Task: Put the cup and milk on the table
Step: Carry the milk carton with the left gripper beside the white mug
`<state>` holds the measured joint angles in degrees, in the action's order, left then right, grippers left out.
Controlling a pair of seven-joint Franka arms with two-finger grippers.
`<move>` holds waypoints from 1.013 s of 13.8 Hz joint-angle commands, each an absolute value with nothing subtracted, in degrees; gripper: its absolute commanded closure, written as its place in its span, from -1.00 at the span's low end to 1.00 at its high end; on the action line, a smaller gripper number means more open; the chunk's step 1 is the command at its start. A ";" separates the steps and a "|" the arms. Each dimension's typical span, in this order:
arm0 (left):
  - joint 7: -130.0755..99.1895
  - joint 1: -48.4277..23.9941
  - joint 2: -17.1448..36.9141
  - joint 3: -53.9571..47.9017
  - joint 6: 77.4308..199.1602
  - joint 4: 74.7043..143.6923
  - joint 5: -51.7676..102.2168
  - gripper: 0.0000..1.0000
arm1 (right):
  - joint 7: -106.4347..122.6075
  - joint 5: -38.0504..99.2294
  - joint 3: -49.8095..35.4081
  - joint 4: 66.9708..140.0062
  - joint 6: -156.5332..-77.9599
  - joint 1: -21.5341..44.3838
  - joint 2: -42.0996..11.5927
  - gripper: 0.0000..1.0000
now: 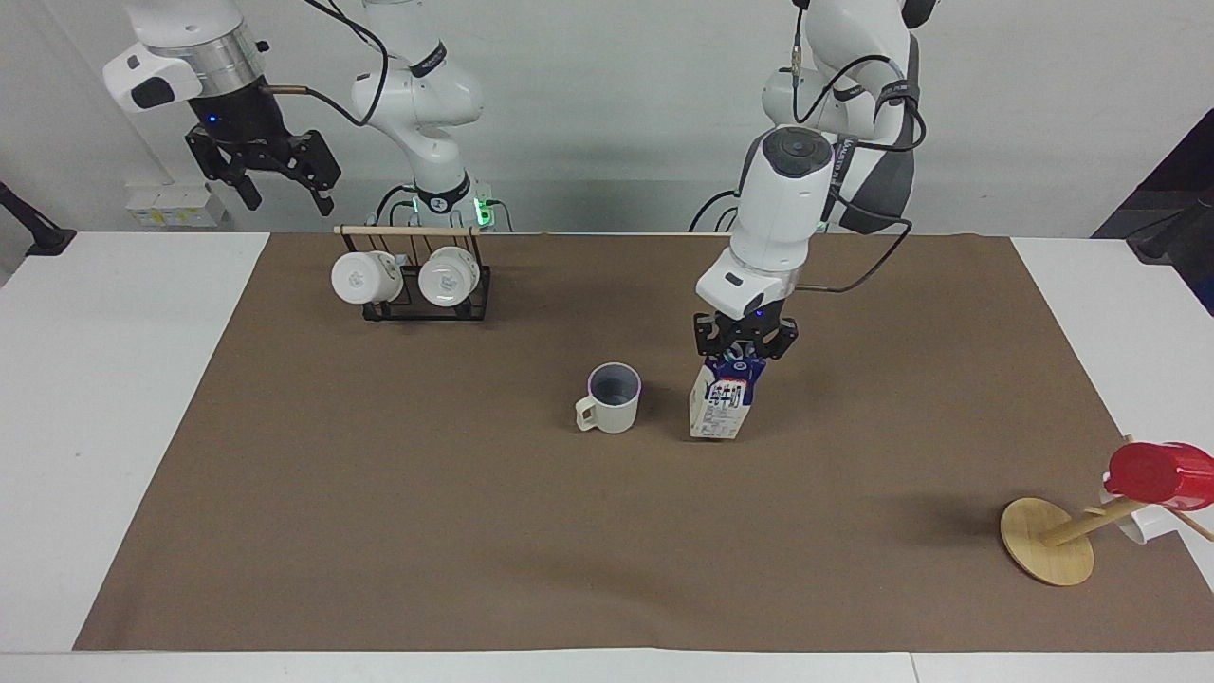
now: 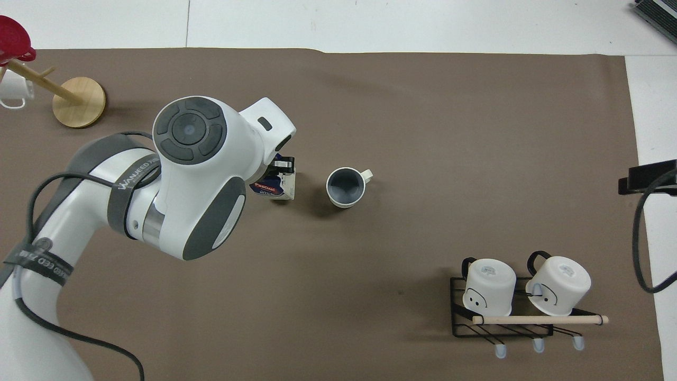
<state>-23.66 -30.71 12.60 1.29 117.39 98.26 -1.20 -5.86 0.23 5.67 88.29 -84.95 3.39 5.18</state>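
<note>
The cream-beige cup (image 1: 611,398) stands upright on the brown paper at the middle of the table (image 1: 104,398); it also shows in the overhead view (image 2: 346,187). My left gripper (image 1: 744,349) is shut on the top of the blue and white milk carton (image 1: 723,405), which hangs tilted at the paper, close beside the cup toward the left arm's end. In the overhead view the left arm hides most of the carton (image 2: 278,186). My right gripper (image 1: 275,180) is open, empty and raised over the table's edge near the mug rack, where it waits.
A black wire rack (image 1: 417,289) with two white mugs lies near the robots at the right arm's end. A wooden disc stand (image 1: 1046,541) with a red cup (image 1: 1159,472) stands at the left arm's end, farther from the robots.
</note>
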 commanded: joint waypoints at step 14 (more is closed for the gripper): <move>-27.86 -32.79 13.98 2.20 121.03 98.88 -1.58 -1.00 | -6.24 0.18 5.45 87.36 -83.58 2.81 4.66 -1.00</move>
